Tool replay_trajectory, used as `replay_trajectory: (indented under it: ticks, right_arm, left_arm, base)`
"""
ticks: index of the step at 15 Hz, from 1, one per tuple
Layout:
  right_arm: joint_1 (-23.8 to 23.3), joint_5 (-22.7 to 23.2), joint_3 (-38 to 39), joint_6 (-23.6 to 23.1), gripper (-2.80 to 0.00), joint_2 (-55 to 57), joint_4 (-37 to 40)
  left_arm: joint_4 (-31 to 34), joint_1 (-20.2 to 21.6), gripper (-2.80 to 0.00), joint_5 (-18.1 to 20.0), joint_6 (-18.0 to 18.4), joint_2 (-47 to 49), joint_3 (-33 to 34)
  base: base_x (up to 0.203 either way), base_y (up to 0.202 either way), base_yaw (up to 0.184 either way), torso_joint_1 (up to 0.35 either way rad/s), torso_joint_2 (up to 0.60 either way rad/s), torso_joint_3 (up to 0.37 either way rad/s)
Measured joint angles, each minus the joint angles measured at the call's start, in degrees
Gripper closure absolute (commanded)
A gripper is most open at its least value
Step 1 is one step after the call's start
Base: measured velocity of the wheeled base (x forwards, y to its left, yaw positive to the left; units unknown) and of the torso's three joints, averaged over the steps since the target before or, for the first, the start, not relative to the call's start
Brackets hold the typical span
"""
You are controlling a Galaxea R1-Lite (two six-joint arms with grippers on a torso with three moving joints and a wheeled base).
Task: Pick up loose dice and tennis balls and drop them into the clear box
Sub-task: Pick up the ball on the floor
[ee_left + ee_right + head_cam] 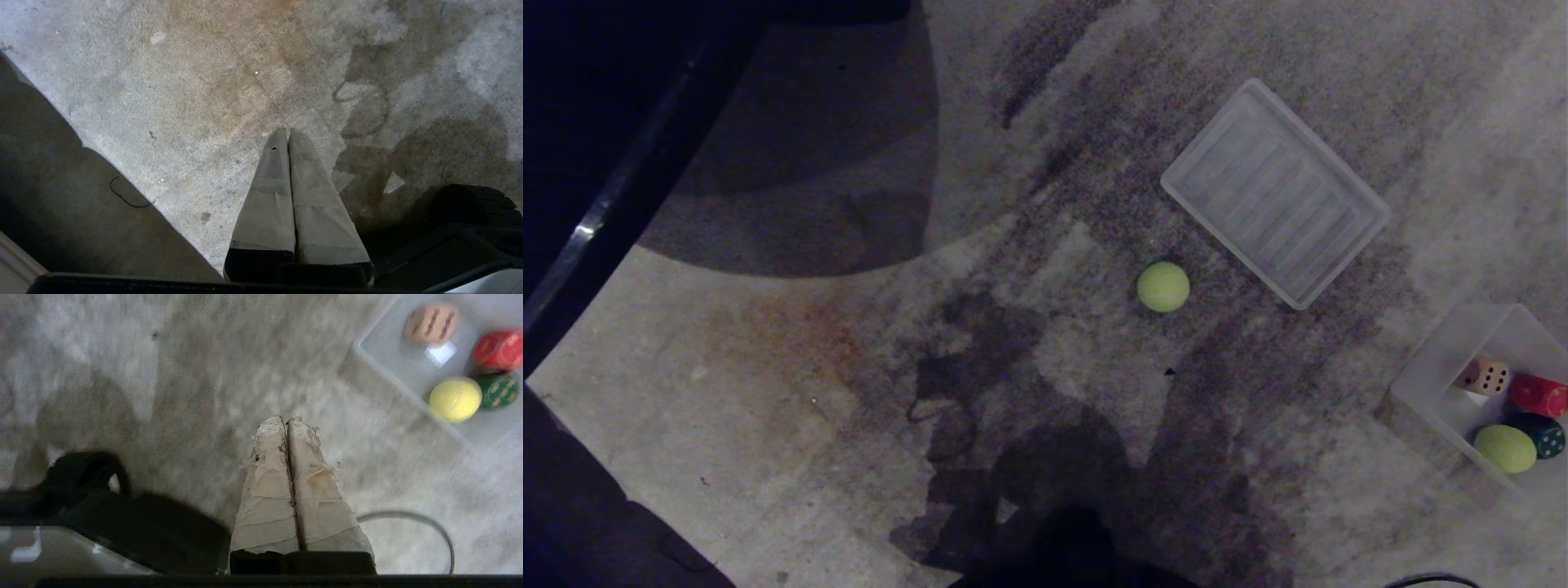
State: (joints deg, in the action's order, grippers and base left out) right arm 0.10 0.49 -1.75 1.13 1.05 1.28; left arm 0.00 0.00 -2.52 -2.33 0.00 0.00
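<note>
Stained carpet: one loose ball (1163, 287) lies beside the lid (1274, 193), well apart from the box (1425, 384); both grippers' jaws together, empty; next, approach and open.

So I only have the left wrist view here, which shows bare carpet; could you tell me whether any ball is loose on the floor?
Observer: Yes, one tennis ball lies loose on the carpet, just beside the flat ribbed lid.
Operator: Thank you. And where is the clear box?
Observer: The clear box sits at the right edge of the head view, apart from the lid.
Operator: What is already in it?
Observer: A cream die, a red die, a dark green die and a second tennis ball.
Operator: Is the right gripper holding anything?
Observer: No, the right gripper is shut and empty, above carpet short of the box.
</note>
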Motion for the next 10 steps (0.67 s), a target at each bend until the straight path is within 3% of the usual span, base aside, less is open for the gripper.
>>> replay_trajectory:
  ticks: [5, 10]
  right_arm:
    - [0.04, 1.42, -11.97, 8.78, 0.00, 17.95, 1.65]
    - [1.93, 1.76, -17.23, 14.48, 0.00, 46.40, -12.67]
  left_arm:
    - [0.00, 0.00, 0.00, 0.05, 0.01, 0.00, 0.00]
    - [0.00, 0.00, 0.00, 0.01, 0.01, 0.02, 0.00]
  base:
    - [0.000, 0.000, 0.000, 0.000, 0.00, 0.000]
    - [0.000, 0.000, 0.000, 0.000, 0.00, 0.000]
